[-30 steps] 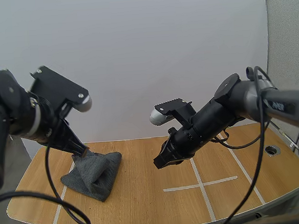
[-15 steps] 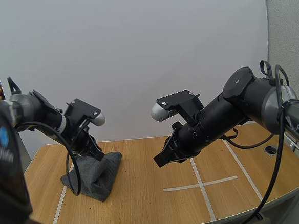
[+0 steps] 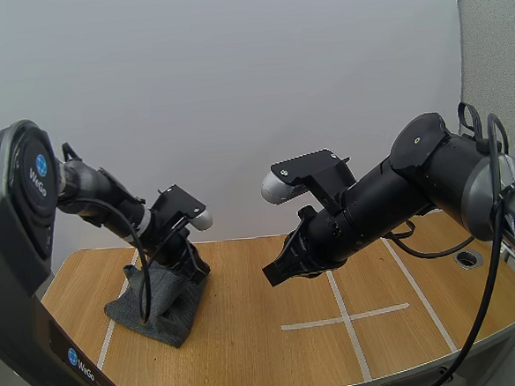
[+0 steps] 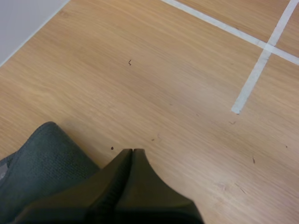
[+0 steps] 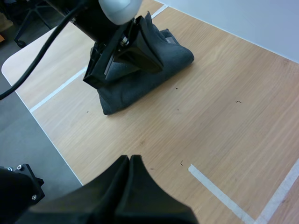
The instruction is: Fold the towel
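High view: the towel [image 3: 167, 310] lies bunched in a dark grey heap on the table [image 3: 252, 361]. Our left gripper [image 3: 196, 266] sits at the towel's far right edge. In the left wrist view its fingers [image 4: 145, 182] lie pressed together as one wedge with nothing between them. The tips are over bare wood just beside the towel's rim. We cannot tell whether the wedge touches the cloth. Our right gripper [image 3: 274, 277] hangs above the table, well to the right of the towel. Its fingers are also together and empty, and in the right wrist view they point toward the towel across bare wood. A tape cross [image 3: 344, 318] lies farther right of the towel, beyond the right gripper.
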You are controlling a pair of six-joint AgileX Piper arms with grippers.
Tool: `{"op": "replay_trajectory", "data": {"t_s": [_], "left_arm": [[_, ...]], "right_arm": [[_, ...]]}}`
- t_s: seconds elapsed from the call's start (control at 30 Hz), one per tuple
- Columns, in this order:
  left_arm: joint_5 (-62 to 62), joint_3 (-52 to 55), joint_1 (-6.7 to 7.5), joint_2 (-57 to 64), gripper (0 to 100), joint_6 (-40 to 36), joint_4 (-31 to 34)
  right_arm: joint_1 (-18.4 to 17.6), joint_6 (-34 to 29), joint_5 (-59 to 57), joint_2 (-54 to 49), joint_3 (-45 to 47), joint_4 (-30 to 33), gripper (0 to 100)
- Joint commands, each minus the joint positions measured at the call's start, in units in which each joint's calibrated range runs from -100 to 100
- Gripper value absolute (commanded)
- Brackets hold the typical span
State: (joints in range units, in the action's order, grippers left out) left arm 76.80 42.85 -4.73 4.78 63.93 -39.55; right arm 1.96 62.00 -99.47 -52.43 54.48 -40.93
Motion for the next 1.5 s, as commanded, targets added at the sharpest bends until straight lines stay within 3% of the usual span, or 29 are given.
{"op": "replay_trajectory", "data": {"t_s": [0.0, 0.57, 0.67, 0.9, 1.07, 1.37, 1.47], "left_arm": [[-2.94, -0.52, 0.44, -1.27, 0, -1.43, -0.09], [-10.79, -0.4, 0.44, -3.38, 0, -15.53, 19.52], [-9.47, -0.4, -0.38, -0.54, 0, -16.09, 20.15], [-3.01, -0.4, -4.85, 6.1, 0, -15.77, 22.29], [7.37, -0.4, -9.03, 7.29, 0, -14.74, 22.72], [12.67, -0.28, -16.82, 9.98, 0, -11.47, 22.72], [12.48, 1.61, -18.47, 9.98, 0, -9.46, 22.61]], "right_arm": [[0.2, -0.42, -0.53, -0.68, 0.27, 0.12, 0], [0.2, -0.19, -0.53, -0.68, 0.27, 0.12, 0], [0.2, -0.19, -0.53, -0.68, 0.27, 0.12, 0], [0.2, -0.19, -0.53, -0.68, 0.27, 0.12, 0], [0.2, 0.16, -0.53, -0.68, 0.27, -0.21, 0], [0.2, 0.98, -0.53, -0.68, 0.27, -1.22, 0], [0.2, 0.98, -0.53, -0.68, 0.27, -2.42, 0]]}}
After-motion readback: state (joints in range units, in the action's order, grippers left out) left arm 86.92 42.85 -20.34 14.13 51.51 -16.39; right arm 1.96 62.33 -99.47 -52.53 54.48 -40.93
